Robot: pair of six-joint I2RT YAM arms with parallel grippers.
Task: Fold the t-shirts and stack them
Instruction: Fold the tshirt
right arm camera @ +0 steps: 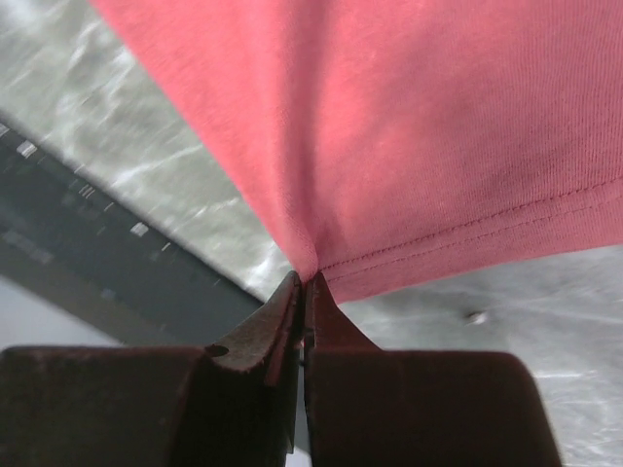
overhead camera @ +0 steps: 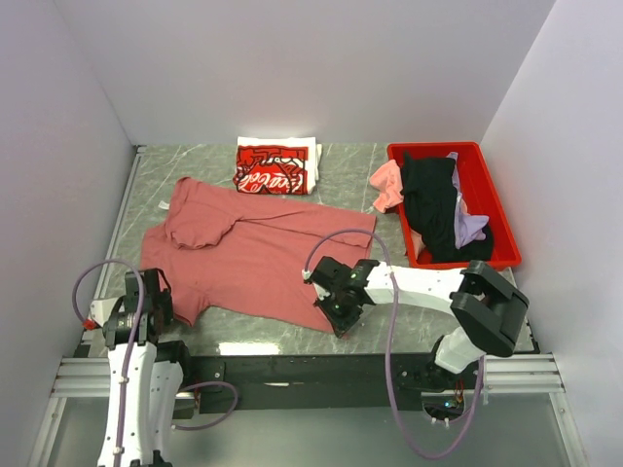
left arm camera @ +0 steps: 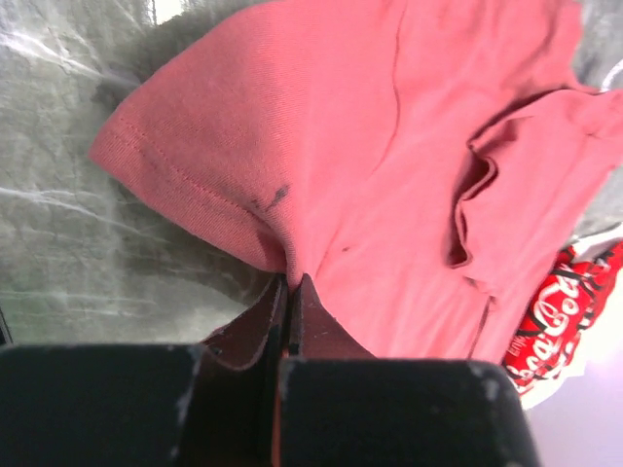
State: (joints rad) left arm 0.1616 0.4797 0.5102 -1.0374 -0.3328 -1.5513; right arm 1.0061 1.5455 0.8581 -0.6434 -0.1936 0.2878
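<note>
Now your left jaws are shut tight on the near left edge of the dusty-rose t-shirt [overhead camera: 258,255], and your right jaws are shut tight on its near right corner. That shirt lies spread out in the middle of the surface [overhead camera: 341,170]. The folded red-and-white t-shirt [overhead camera: 275,167] sits just behind it, and more shirts [overhead camera: 433,209] lie in the red bin [overhead camera: 501,209] on the right.

White script spelling "Coca-Cola" runs across the red front of the folded red-and-white cloth t-shirt [overhead camera: 275,167], which lies at twelve o'clock in the overhead view. The left wrist view shows the same shirt [left arm camera: 569,304] at four o'clock, with the logo tilted. The small print beside it is too tiny to read.
</note>
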